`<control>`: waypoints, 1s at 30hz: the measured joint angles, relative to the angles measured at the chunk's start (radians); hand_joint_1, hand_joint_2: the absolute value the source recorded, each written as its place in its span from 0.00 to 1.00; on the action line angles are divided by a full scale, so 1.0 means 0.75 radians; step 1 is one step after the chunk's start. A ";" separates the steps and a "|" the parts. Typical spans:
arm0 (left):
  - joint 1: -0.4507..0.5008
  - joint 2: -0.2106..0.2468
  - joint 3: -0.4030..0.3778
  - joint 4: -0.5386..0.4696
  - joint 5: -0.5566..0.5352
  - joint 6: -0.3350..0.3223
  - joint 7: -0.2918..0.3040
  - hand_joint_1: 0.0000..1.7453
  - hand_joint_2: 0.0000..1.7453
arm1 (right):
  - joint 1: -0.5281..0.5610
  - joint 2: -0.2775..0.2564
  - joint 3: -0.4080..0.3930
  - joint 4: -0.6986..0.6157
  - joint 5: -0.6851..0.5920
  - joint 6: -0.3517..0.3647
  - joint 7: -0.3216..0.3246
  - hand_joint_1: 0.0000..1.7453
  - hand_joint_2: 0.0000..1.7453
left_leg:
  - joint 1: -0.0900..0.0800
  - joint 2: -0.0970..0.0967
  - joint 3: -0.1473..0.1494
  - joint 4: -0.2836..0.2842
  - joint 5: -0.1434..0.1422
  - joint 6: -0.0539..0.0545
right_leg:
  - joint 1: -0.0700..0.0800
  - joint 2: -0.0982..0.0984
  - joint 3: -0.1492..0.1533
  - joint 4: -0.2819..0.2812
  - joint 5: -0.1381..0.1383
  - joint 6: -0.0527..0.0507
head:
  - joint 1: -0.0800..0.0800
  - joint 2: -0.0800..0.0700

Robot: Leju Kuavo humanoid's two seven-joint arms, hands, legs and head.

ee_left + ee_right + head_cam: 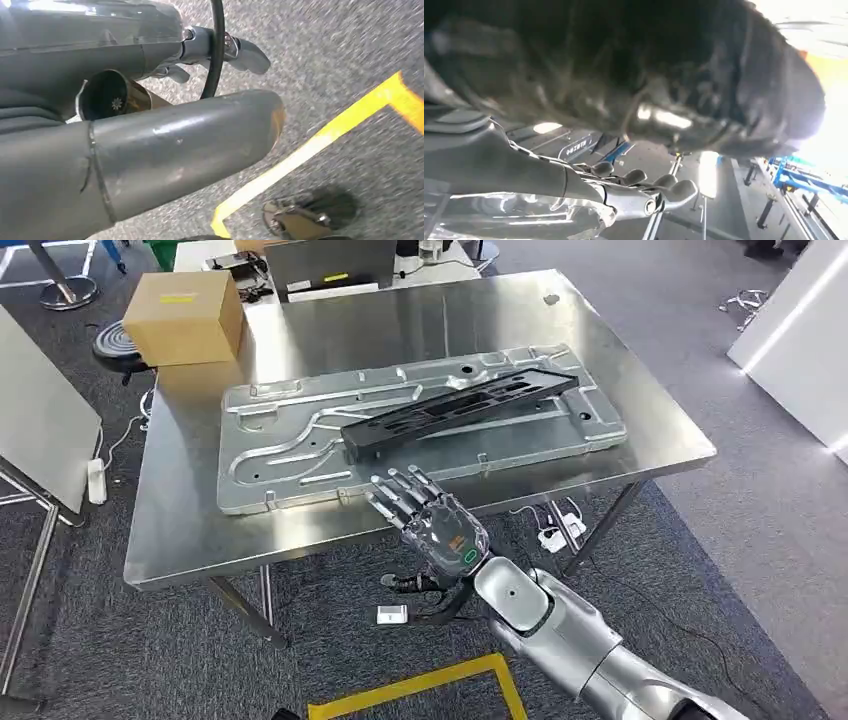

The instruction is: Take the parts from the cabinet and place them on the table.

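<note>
A large silver stamped metal panel (pixel 290 440) lies flat on the steel table (pixel 190 540). Across the panel rests a long black part (pixel 460 405), set at a slant. My right hand (pixel 430 515) hovers at the table's front edge, just short of the panel's near rim, with its fingers spread and nothing in it. In the right wrist view the same hand (pixel 624 192) stretches out flat beneath a dark blurred surface. My left hand (pixel 175 145) hangs over the grey carpet, its thumb and fingers extended, holding nothing.
A cardboard box (pixel 185 318) sits on the table's far left corner. A white board (pixel 40 410) stands left of the table, with a power strip (pixel 96 480) on the floor beside it. Yellow floor tape (pixel 420 685) marks the carpet near me. White wall panels (pixel 800 350) stand at the right.
</note>
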 joint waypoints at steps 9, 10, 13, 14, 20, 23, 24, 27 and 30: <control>0.003 -0.002 0.002 0.000 -0.001 0.008 -0.009 0.00 0.00 | 0.095 0.027 -0.052 0.044 -0.151 -0.051 -0.021 0.00 0.00 | -0.014 -0.001 -0.115 0.014 0.109 -0.032 | 0.034 0.003 0.334 -0.329 0.070 -0.059 | 0.001 0.000; 0.003 -0.003 0.004 0.000 0.005 0.010 -0.009 0.00 0.00 | 0.115 0.031 -0.061 0.054 -0.170 -0.061 -0.022 0.00 0.00 | -0.010 -0.001 -0.118 0.008 0.124 -0.040 | 0.038 0.002 0.331 -0.330 0.075 -0.064 | -0.002 0.000; 0.012 -0.003 0.014 0.001 0.009 0.013 -0.004 0.00 0.00 | 0.196 0.057 -0.087 0.094 -0.209 -0.090 -0.017 0.00 0.00 | -0.009 -0.006 -0.145 0.051 0.029 -0.065 | 0.021 -0.009 0.300 -0.363 0.136 -0.096 | -0.001 0.000; 0.015 -0.003 0.017 0.001 0.010 0.013 -0.001 0.00 0.00 | 0.221 0.065 -0.097 0.110 -0.220 -0.104 -0.015 0.00 0.00 | -0.006 -0.006 -0.169 0.132 -0.063 -0.069 | 0.020 -0.009 0.279 -0.362 0.153 -0.102 | -0.004 0.000; 0.018 -0.002 0.038 0.001 0.010 0.021 0.000 0.00 0.00 | 0.348 0.090 -0.172 0.218 -0.293 -0.122 -0.017 0.00 0.00 | 0.006 -0.005 -0.071 0.293 -0.034 -0.090 | 0.015 -0.018 0.133 -0.332 0.246 -0.084 | -0.003 0.000; 0.011 -0.002 0.042 -0.001 0.009 0.022 -0.001 0.00 0.00 | 0.359 0.102 -0.201 0.240 -0.298 -0.124 -0.019 0.00 0.00 | -0.003 -0.014 0.153 -0.034 -0.128 -0.070 | 0.018 -0.013 0.091 -0.300 0.276 -0.062 | -0.002 0.000; 0.013 -0.002 0.045 -0.001 0.009 0.022 -0.001 0.00 0.00 | 0.362 0.107 -0.207 0.248 -0.300 -0.125 -0.020 0.00 0.00 | -0.005 -0.011 0.140 -0.020 -0.117 -0.060 | 0.018 -0.014 0.096 -0.308 0.291 -0.053 | -0.001 0.000; 0.012 -0.002 0.049 0.000 0.011 0.027 -0.005 0.00 0.00 | 0.377 0.116 -0.243 0.292 -0.359 -0.100 -0.021 0.00 0.00 | 0.001 -0.001 0.112 -0.025 -0.075 -0.024 | 0.010 -0.007 0.088 -0.314 0.310 -0.028 | 0.000 0.000; 0.012 -0.003 0.067 0.000 0.011 0.037 -0.005 0.00 0.00 | 0.433 0.137 -0.356 0.441 -0.506 -0.088 -0.022 0.00 0.00 | -0.002 -0.001 0.049 -0.024 -0.022 0.005 | 0.010 0.000 0.030 -0.107 0.046 -0.023 | 0.002 0.000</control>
